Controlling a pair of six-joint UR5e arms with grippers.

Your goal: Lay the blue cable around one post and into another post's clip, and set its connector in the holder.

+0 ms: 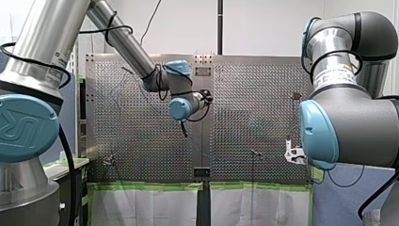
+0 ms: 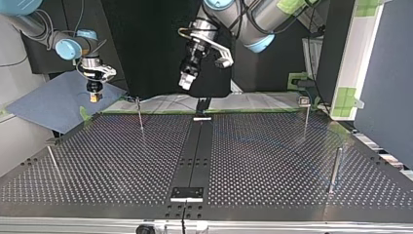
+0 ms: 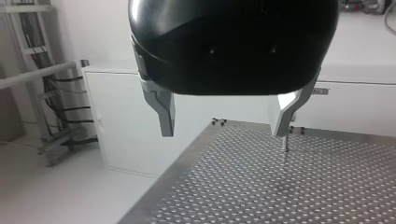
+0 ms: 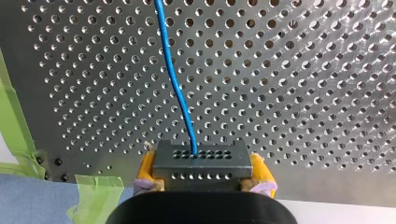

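While our right gripper (image 4: 201,176) clamps the dark connector (image 4: 200,161) between yellow pads (image 4: 145,169) at the top view's far left, the blue cable (image 4: 175,79) running out across the perforated table (image 4: 303,93), our left gripper (image 3: 226,122) hangs open (holding nothing), so we judge routing not yet begun: next, lead the cable round a post (image 2: 140,114).

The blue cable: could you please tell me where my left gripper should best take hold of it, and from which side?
Probably on the free stretch of the blue cable just ahead of the connector, which my right gripper clamps. Come from above the table, my left gripper straddling the thin strand crosswise.
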